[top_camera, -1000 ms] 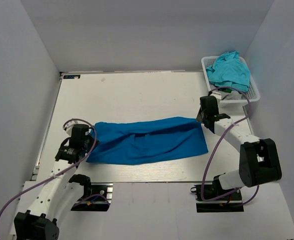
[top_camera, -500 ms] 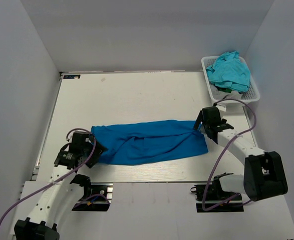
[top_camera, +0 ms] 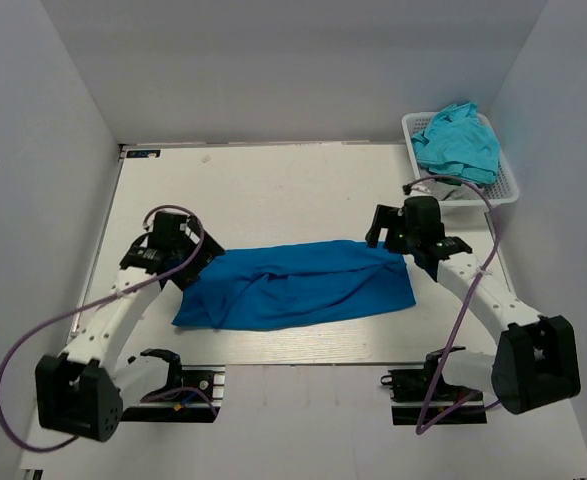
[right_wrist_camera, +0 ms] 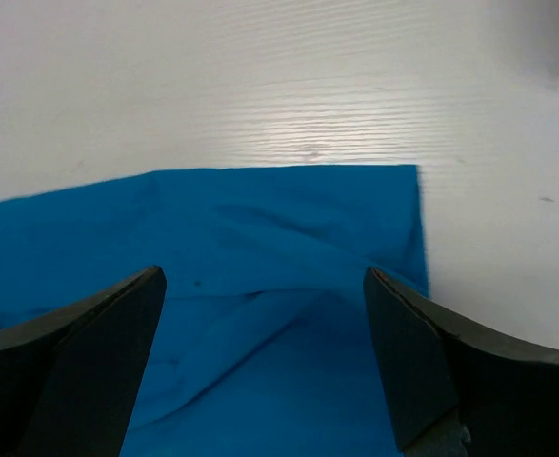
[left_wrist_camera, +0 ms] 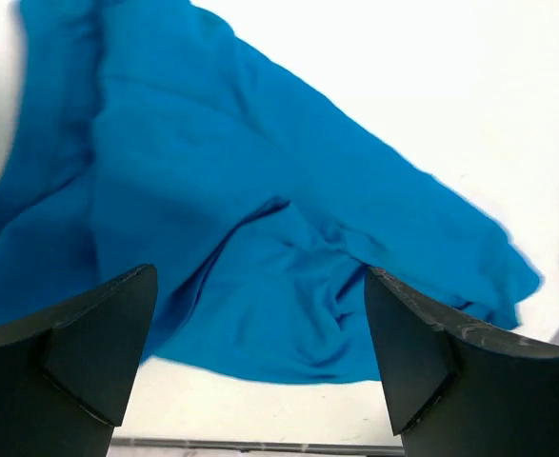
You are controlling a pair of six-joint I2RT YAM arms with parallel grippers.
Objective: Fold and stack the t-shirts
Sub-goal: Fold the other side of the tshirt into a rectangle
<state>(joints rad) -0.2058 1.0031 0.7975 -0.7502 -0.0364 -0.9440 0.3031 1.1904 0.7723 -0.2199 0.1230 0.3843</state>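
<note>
A royal blue t-shirt (top_camera: 298, 285) lies stretched out in a long rumpled band across the middle of the table. My left gripper (top_camera: 195, 264) hovers over its left end, jaws wide apart and holding nothing. In the left wrist view the blue t-shirt (left_wrist_camera: 260, 181) fills the space below the open left gripper (left_wrist_camera: 260, 276). Above the shirt's far right corner my right gripper (top_camera: 391, 238) is open and empty too. The right wrist view has the right gripper (right_wrist_camera: 265, 273) spread over the blue t-shirt (right_wrist_camera: 260, 224) near its straight edge. Turquoise t-shirts (top_camera: 458, 140) are heaped at the back right.
The turquoise heap sits in a white lattice basket (top_camera: 411, 125) at the table's far right corner. Bare white tabletop (top_camera: 273, 190) runs behind the blue shirt. Grey walls close in the left, back and right sides.
Both grippers have opened and let go of the blue shirt's ends, then risen and shifted toward the back. The shirt has settled flat, slightly more rumpled.
</note>
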